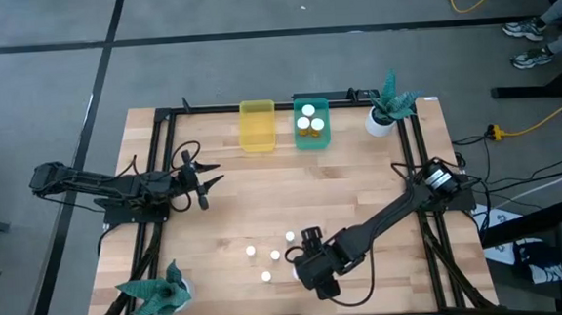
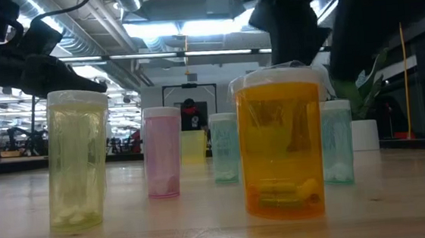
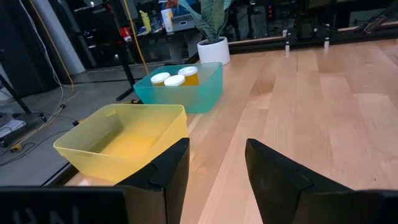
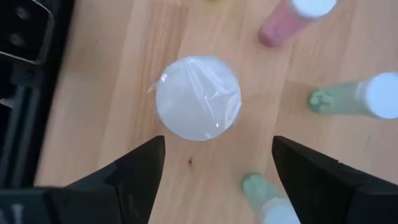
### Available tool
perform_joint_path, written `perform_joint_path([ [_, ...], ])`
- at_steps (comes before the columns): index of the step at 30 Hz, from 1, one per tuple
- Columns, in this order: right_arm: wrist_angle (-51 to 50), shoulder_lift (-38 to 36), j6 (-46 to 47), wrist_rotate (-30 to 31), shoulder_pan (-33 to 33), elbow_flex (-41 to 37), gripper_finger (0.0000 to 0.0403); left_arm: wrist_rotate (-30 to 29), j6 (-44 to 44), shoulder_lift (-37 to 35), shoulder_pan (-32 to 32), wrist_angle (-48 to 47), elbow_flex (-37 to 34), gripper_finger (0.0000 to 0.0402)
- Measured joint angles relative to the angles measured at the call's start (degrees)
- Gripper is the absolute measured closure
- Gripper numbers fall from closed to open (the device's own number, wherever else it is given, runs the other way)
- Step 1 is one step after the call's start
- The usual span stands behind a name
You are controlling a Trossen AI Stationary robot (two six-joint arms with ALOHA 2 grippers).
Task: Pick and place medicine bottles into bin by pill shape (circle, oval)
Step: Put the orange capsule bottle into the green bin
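Right wrist view looks straight down on the orange bottle's white cap [image 4: 198, 98]: it stands upright near the table's front edge, long axis vertical. My right gripper [image 4: 214, 171] hangs above it, fingers spread wide, holding nothing. Three bottles [image 1: 309, 123] stand in the teal bin [image 1: 312, 139]. My left gripper [image 3: 216, 165] waits parted near the yellow bin [image 3: 121, 140].

Overhead looks down – low level, close; both share bottles [image 1: 265, 261].

Even, bright overhead lighting, ceiling strip lights [image 2: 190, 26] glaring behind backlit bottles in the low view, soft faint shadows on the wooden table [image 1: 361, 187], near bottle cap [image 4: 198, 98] slightly blurred with specular sheen.
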Motion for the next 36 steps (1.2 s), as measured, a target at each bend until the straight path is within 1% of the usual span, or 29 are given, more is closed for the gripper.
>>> perform_joint_path([
  [4, 0.58, 2.34, -0.84, -0.34, -0.02, -0.02, 0.0107, 0.00, -0.01, 0.00, -0.01, 0.02, -0.01, 0.0252],
  [9, 6.35, 2.85, -3.76, -0.32, 0.00, -0.04, 0.0107, -0.02, -0.01, -0.01, 0.01, 0.04, 0.00, 0.0252],
  [12, 7.94, 2.85, -4.42, -0.34, 0.00, -0.04, 0.0107, 0.00, -0.01, -0.01, 0.00, 0.03, -0.02, 0.0252],
  [20, 10.00, 2.85, -4.44, 0.09, -0.02, -0.04, 0.0107, -0.02, -0.01, 0.00, 0.01, 0.04, -0.02, 0.0252],
  [31, 10.04, 3.20, -4.42, 0.09, -0.04, -0.04, 0.0108, -0.02, -0.01, 0.00, 0.00, 0.03, -0.02, 0.0252],
  [36, 10.07, 3.20, -3.43, 0.12, -0.04, -0.04, 0.0129, -0.02, -0.01, 0.01, -0.01, 0.04, -0.02, 0.0252],
])
